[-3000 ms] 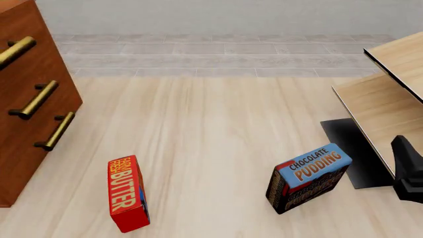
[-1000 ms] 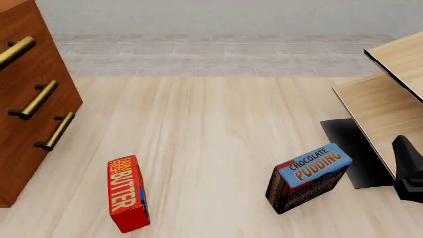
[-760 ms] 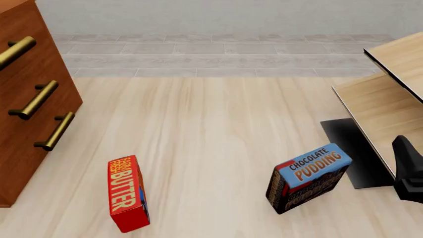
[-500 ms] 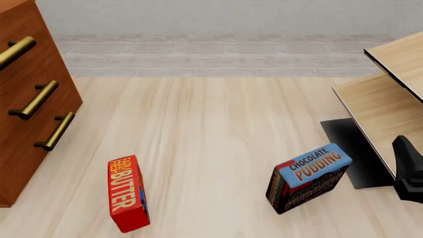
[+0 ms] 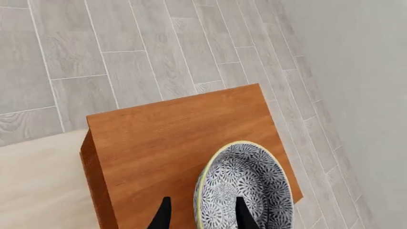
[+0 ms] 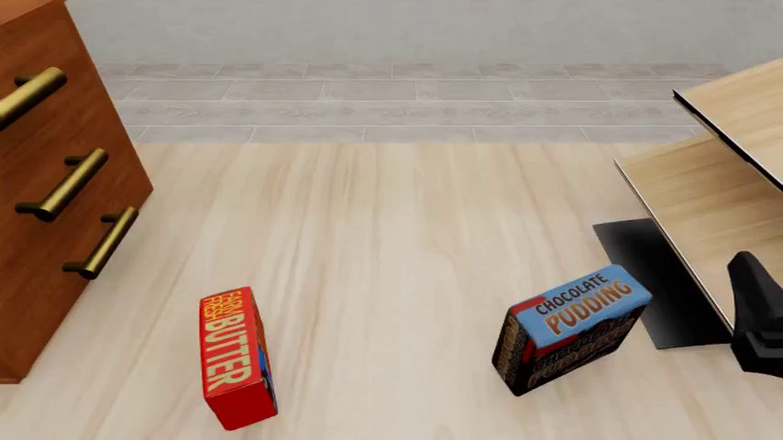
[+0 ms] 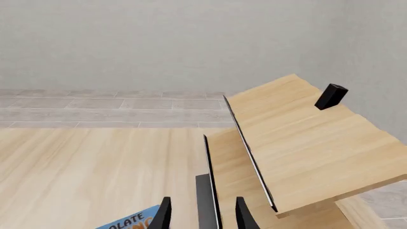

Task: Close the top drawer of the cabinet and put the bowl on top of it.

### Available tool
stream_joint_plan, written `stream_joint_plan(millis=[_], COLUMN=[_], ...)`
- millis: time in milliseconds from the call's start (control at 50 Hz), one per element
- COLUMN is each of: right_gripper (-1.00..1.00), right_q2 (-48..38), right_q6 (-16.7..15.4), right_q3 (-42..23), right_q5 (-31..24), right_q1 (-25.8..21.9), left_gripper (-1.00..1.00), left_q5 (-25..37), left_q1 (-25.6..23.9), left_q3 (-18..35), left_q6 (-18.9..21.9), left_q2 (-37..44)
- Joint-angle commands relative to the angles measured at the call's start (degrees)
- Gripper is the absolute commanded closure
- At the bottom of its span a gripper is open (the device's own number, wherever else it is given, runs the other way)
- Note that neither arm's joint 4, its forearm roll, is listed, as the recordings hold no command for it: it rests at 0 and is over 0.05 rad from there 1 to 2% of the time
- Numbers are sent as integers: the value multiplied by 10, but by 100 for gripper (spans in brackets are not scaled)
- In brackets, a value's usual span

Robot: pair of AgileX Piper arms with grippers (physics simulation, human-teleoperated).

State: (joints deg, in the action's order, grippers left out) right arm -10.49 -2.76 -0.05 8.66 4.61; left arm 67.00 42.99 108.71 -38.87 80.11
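The bowl (image 5: pixel 245 191) sits on the flat top of the cabinet (image 5: pixel 171 138), seen from above in the left wrist view, its floral inside facing the camera. The left tool (image 5: pixel 201 213) hangs over it with its two dark fingers apart: one tip lies over the bowl's inside, the other over the cabinet top just outside the pale rim, so the rim falls between them; whether they touch it cannot be told.

In the front view the cabinet stands at 9 o'clock, and the top drawer (image 6: pixel 31 96) shows its brass handle. On the desk (image 6: pixel 391 238), a red butter box (image 6: pixel 235 357) lies at 7 o'clock and a chocolate pudding box (image 6: pixel 569 328) at 5 o'clock. The right tool (image 7: pixel 201 213) holds nothing, its fingers parted before the pale wood furniture (image 7: pixel 299 138).
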Motion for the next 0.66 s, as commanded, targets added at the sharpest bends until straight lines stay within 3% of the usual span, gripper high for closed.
stream_joint_plan(millis=[20, 220, 500, 660], right_gripper=[-100, -100, -100, -100], right_q2=[5, 3, 0, -6], right_q6=[1, 1, 0, -2], right_q3=[0, 0, 0, 0], right_q5=[-4, -1, 1, 6], right_q1=[0, -1, -1, -5], left_gripper=[-100, -100, -100, -100], left_q5=[27, 29, 22, -1], left_q1=[4, 9, -24, -30], left_q3=[52, 70, 88, 65], left_q6=[-8, -12, 15, 35], left_q2=[-9, -26, -41, -58])
